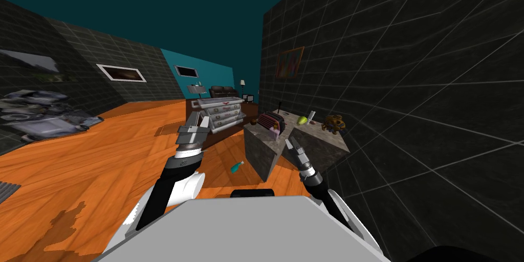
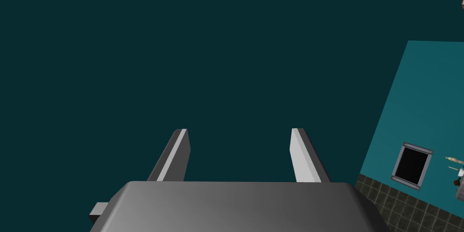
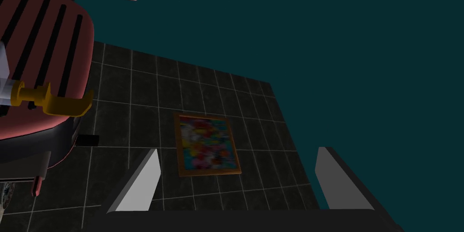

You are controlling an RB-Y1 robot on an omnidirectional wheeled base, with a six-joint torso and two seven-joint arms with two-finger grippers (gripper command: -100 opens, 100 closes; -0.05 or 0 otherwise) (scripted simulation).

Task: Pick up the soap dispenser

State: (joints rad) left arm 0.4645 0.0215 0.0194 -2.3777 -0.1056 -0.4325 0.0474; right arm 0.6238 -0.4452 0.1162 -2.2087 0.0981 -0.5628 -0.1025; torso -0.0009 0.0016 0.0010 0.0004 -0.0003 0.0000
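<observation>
Yellow-topped soap dispenser (image 3: 50, 100) sits untouched on the table (image 1: 258, 134), eleven o'clock off the open right end effector (image 1: 290, 144). Left end effector (image 1: 193, 130) open too; grasp and lift remain.

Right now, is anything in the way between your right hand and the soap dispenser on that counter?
Nothing visible is. The soap dispenser, with its yellow pump, stands on the counter against a red slatted appliance, just to the side of my open right hand. The appliance sits behind the dispenser, not between us.
</observation>
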